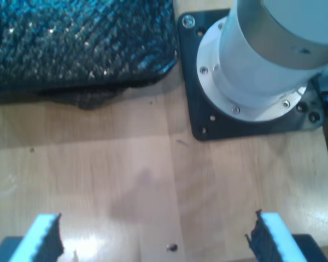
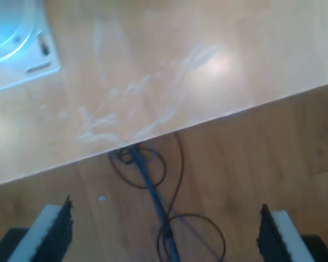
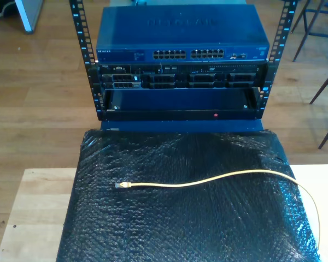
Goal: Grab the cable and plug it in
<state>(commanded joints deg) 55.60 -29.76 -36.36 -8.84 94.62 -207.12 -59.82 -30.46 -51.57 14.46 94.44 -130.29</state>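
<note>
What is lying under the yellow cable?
The cable lies on a black bubbly mat that covers the wooden table. Whatever is beneath the mat is hidden.

Bright, even daylight throughout. Glare patch on the wooden table (image 2: 213, 63) in the second wrist view, soft and blurred overall. Sparkling highlights across the black bubble wrap (image 3: 180, 218). Sharpest in the exterior view; faint shadows

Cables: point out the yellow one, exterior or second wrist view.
The yellow cable lies on the black mat in the exterior view; the floor cables are blue and dark.
</note>
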